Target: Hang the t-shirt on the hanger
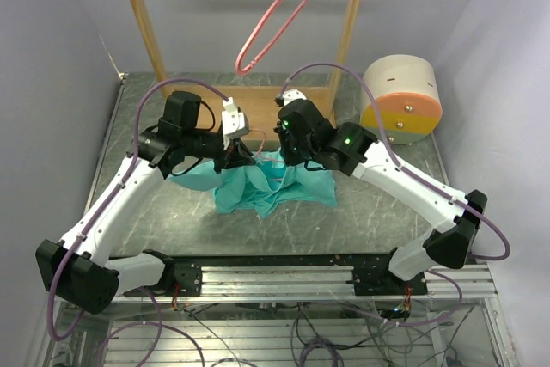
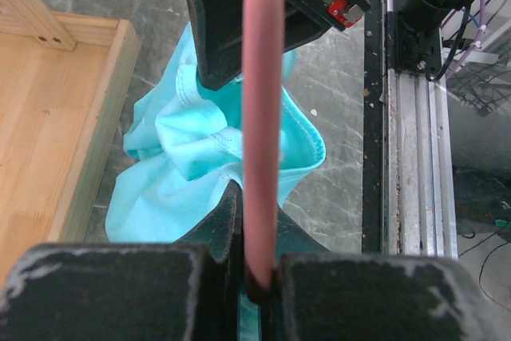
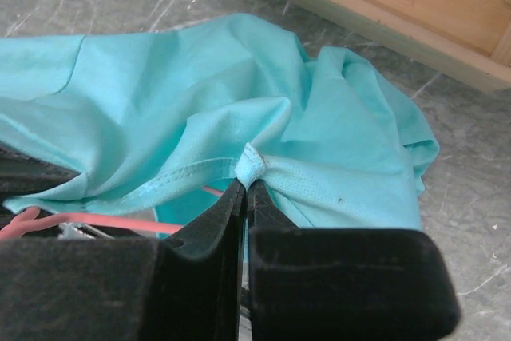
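Observation:
The teal-green t-shirt lies crumpled on the table in front of the wooden rack; it also shows in the left wrist view and the right wrist view. My left gripper is shut on the shirt's edge, with a thin pink hanger passing over its fingers. My right gripper is shut on a bunched fold of the shirt's stitched edge. The pink hanger passes under that edge, partly inside the cloth. Most of this hanger is hidden by cloth and grippers.
A wooden rack with a flat base stands at the back; a second pink hanger hangs from its top rail. A round white, yellow and orange container sits back right. The metal mounting rail runs along the near edge.

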You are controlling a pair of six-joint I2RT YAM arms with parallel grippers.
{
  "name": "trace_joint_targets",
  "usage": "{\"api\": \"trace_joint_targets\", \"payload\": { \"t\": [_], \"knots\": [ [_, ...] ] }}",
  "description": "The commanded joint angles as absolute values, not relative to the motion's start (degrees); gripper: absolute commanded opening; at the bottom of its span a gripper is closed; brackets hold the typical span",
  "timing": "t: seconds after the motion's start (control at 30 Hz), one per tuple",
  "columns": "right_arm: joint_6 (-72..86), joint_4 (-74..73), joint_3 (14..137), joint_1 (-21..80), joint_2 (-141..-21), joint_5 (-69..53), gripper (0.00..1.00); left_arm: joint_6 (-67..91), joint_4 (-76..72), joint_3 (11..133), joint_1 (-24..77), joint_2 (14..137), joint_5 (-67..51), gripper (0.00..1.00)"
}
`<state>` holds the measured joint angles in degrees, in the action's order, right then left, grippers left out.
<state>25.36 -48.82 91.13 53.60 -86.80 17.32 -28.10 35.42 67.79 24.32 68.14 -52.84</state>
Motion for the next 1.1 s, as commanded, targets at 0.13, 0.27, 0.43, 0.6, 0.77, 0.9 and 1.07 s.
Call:
{"api": "trace_joint_targets", "payload": {
  "t": [0.13, 0.27, 0.43, 0.6, 0.77, 0.9, 1.07],
  "knots": [
    [20.6, -49.5, 91.8, 54.6, -82.3, 13.4, 0.0, -30.6, 34.3, 68.9, 21.0, 68.6, -59.9, 0.07],
    [20.0, -49.5, 91.8, 55.1, -81.2, 12.7, 0.0, -31.0, 34.5, 68.1, 20.0, 68.9, -60.0, 0.07],
    [19.2, -48.2, 90.4, 55.3, -81.4, 10.8, 0.0, -30.4, 33.6, 67.6, 19.5, 68.9, -61.8, 0.07],
    [17.6, -47.7, 91.1, 56.3, -83.1, 8.4, 0.0, -31.7, 35.3, 68.0, 19.5, 69.1, -63.1, 0.07],
    [16.5, -48.1, 89.9, 56.6, -83.0, 7.4, 0.0, -33.3, 37.6, 68.4, 19.5, 69.3, -65.0, 0.07],
    [15.4, -47.7, 89.0, 56.5, -82.6, 7.6, 0.0, -35.2, 41.9, 69.0, 19.5, 69.7, -68.8, 0.07],
    [14.0, -46.8, 87.5, 56.5, -80.7, 5.6, 0.2, -36.2, 43.2, 68.5, 19.4, 69.3, -69.5, 0.07]
  ]
}}
